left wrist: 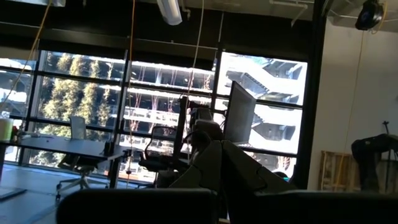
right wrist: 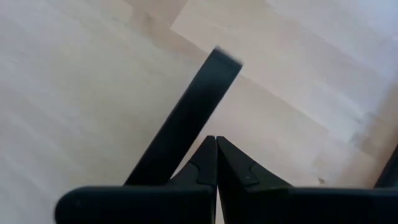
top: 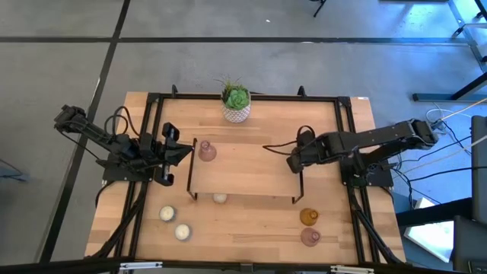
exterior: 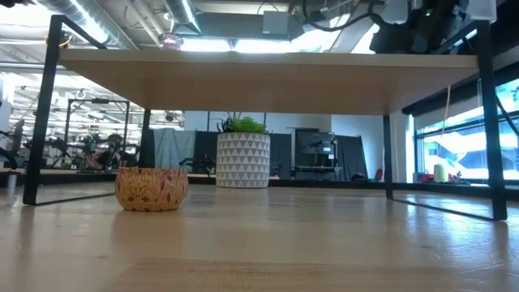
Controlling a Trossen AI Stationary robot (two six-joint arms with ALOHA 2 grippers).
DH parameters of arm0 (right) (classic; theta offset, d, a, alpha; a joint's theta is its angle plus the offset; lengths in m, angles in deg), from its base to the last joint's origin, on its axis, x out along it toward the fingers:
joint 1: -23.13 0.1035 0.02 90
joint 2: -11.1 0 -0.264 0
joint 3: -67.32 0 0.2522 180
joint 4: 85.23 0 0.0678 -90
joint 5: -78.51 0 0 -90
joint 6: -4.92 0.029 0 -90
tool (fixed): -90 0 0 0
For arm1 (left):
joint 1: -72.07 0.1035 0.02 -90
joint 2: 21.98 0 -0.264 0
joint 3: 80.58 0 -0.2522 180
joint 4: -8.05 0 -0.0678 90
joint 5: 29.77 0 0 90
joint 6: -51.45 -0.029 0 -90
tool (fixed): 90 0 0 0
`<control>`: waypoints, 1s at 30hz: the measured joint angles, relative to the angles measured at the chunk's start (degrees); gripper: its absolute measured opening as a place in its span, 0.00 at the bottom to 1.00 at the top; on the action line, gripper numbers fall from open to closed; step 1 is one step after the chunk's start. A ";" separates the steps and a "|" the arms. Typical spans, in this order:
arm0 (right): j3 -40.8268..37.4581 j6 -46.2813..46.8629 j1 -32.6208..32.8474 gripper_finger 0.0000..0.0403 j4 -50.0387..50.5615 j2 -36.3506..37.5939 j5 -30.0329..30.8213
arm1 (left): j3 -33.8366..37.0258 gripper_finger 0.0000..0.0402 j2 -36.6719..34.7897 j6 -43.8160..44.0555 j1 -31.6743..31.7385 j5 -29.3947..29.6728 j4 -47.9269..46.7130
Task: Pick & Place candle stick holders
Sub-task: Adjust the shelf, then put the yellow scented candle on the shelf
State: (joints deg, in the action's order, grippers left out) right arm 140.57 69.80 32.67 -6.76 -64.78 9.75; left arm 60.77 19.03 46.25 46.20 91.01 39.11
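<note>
Your right gripper [top: 291, 162], fingers pressed together and empty, hovers beside the small wooden shelf's black frame [top: 297, 186]; it may hit it.

Both arms are built of dark, boxy links, with black cables looped beside them. The right tool [right wrist: 216, 163] is formed of two black wedge-shaped fingers [right wrist: 239, 171]. The left tool [top: 185, 151] is equally dark.

Dusty-pink holder [top: 207, 151] on pale wooden shelf [top: 251, 171]; amber holder [top: 308, 217] beside another pink holder [top: 310, 237]. Cream-white round holders [top: 167, 214] on light wood table [top: 251, 236]. White triangle-patterned pot [exterior: 242, 160], green plant [top: 237, 97].
</note>
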 joint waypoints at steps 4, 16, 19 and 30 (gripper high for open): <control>0.00 -1.15 -0.60 0.00 0.02 0.07 1.44 | 0.00 0.00 0.00 -0.63 0.00 -0.40 0.00; 8.67 -3.67 3.24 0.00 5.48 1.32 17.34 | -6.31 0.00 2.24 -3.73 -0.66 -12.50 -14.87; 10.63 -4.59 6.39 0.00 5.33 1.36 23.73 | -10.84 0.00 7.71 -4.62 -2.87 -10.63 -21.71; 9.14 -4.91 17.79 0.00 4.72 1.31 35.75 | -29.89 0.00 34.54 -6.31 -16.49 14.18 -40.26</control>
State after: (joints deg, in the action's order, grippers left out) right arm 149.70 64.89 50.46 -2.04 -63.47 45.50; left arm 30.88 53.58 39.95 29.71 105.19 -1.15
